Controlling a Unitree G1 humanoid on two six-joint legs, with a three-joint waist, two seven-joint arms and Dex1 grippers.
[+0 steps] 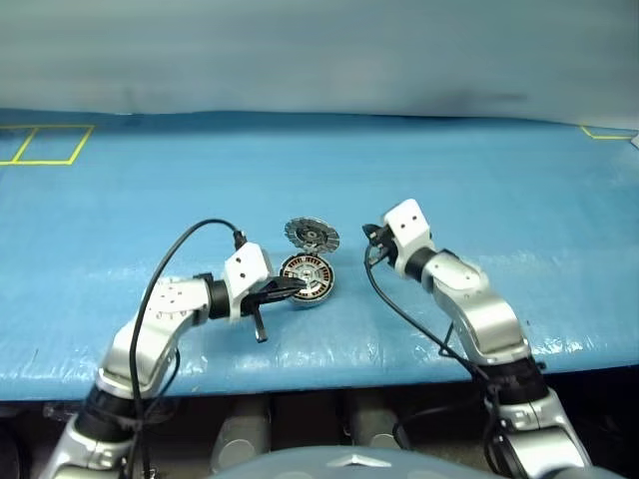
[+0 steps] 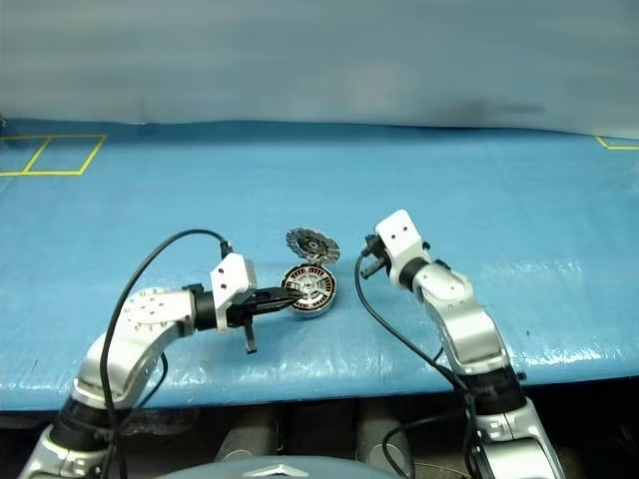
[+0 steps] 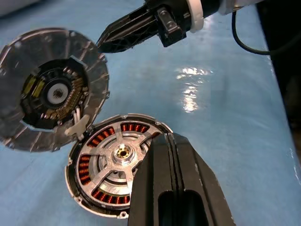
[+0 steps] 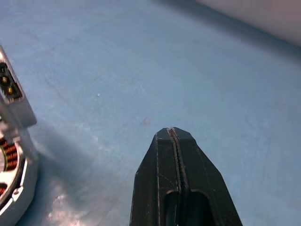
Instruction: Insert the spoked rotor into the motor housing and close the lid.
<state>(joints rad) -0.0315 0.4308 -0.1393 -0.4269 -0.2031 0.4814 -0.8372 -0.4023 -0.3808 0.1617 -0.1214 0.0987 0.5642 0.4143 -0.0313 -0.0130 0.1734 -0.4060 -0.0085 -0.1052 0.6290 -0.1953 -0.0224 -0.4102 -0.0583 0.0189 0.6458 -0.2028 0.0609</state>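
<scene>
On the blue worktop (image 1: 479, 180) sit 1 motor housing (image 1: 306, 279) with 1 spoked rotor (image 3: 111, 160) already seated inside its copper windings, and 1 lid (image 1: 312, 235) hinged open and lying just behind it. The left gripper (image 1: 290, 287) reaches level from the left with its fingers (image 3: 162, 169) pressed together at the housing's near rim, pinching nothing, while the right gripper (image 1: 371, 242) hangs just right of the lid, fingers (image 4: 171, 155) also pressed together and empty. The left fingers hide part of the rotor's rim, and the right wrist view cuts off most of the housing.

Left gripper (image 1: 292, 287) at motor housing (image 1: 310, 279); lid (image 1: 311, 235) open.
</scene>
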